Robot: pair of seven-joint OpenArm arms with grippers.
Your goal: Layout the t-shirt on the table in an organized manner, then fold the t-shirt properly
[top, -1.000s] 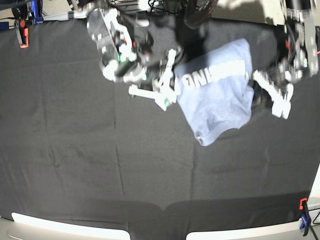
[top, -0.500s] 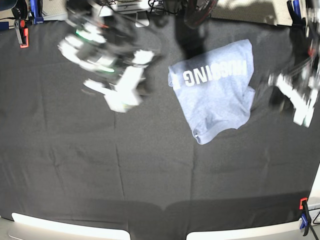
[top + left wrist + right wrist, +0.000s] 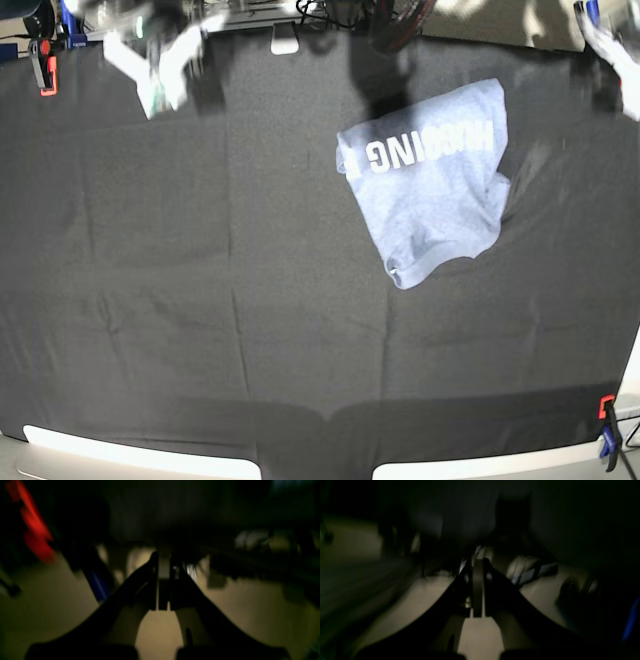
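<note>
The t-shirt (image 3: 432, 180) is a light blue-grey folded bundle on the black table (image 3: 200, 320), at the far right of centre, with white lettering showing along its top and one sleeve end at its lower left. No gripper touches it. My right gripper (image 3: 160, 70) is a blurred white shape at the table's far left edge, well away from the shirt. My left gripper (image 3: 610, 35) is blurred at the far right corner. In the dark wrist views the left gripper (image 3: 163, 580) and the right gripper (image 3: 477, 587) have their fingers together and hold nothing.
An orange clamp (image 3: 44, 66) sits at the far left edge and another clamp (image 3: 607, 428) at the near right corner. Cables and equipment (image 3: 290, 15) lie beyond the far edge. A red blur (image 3: 35, 535) shows in the left wrist view.
Both arms have pulled away from the shirt toward the far corners, the right arm to the far left and the left arm to the far right. The shirt lies still.
</note>
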